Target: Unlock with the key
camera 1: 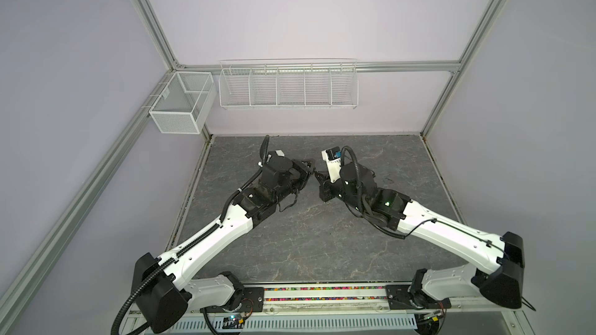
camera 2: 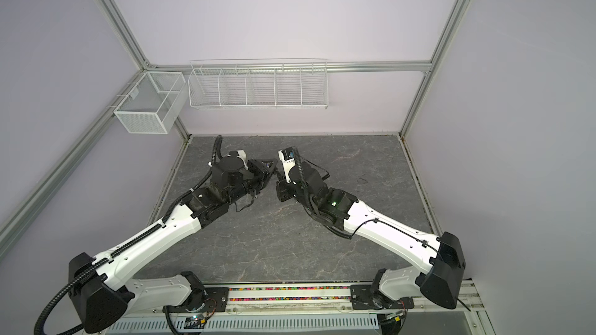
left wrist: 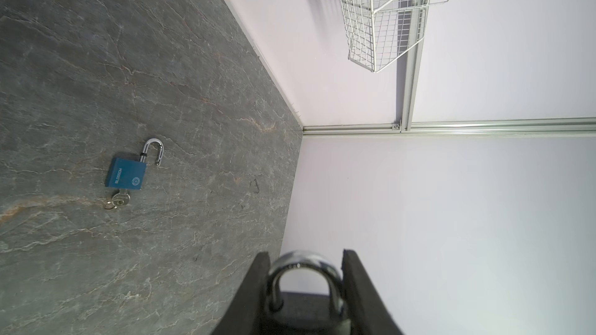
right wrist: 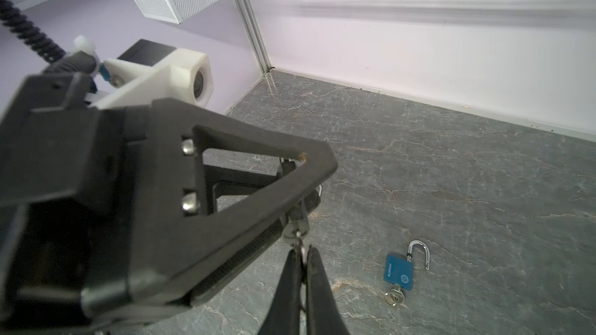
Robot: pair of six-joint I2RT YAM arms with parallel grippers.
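Above the bench [right wrist: 451, 172], my left claw [left wrist: 306, 252] clamps the dark padlock [left wrist: 303, 309]. My right claw [right wrist: 301, 254] is pinched shut on the key [right wrist: 294, 227] at its base. Turning is the step in hand, and I judge it needs a steady wrist twist.

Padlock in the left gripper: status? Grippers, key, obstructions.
Left gripper clamped on black padlock, shackle looks seated. Right gripper shut on key at its base. Blue padlock lies open on table, clear of both.
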